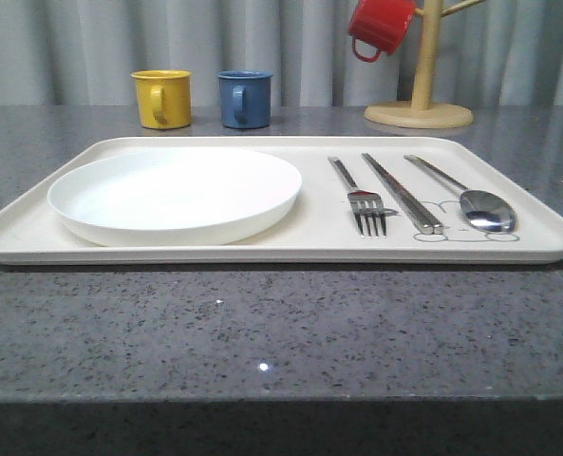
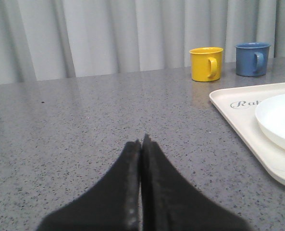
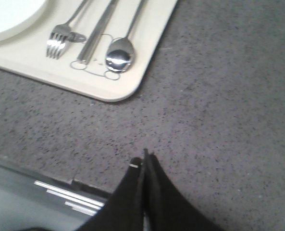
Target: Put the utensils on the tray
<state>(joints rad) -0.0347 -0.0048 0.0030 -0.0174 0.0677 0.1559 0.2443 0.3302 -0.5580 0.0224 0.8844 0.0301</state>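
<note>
The cream tray (image 1: 309, 242) lies across the grey table. On its right half three silver utensils lie side by side: a fork (image 1: 361, 202), a pair of chopsticks (image 1: 402, 194) and a spoon (image 1: 474, 201). The right wrist view catches the same fork (image 3: 60, 39), chopsticks (image 3: 97, 34) and spoon (image 3: 120, 55) on the tray's corner (image 3: 132, 82). My right gripper (image 3: 144, 156) is shut and empty over bare table near the front edge, apart from the tray. My left gripper (image 2: 142, 140) is shut and empty over bare table, to the left of the tray (image 2: 238, 122).
A round white plate (image 1: 177, 195) fills the tray's left half. Behind the tray stand a yellow mug (image 1: 161, 98) and a blue mug (image 1: 244, 98). At the back right a wooden mug tree (image 1: 421, 85) carries a red mug (image 1: 380, 26). A curtain closes the back.
</note>
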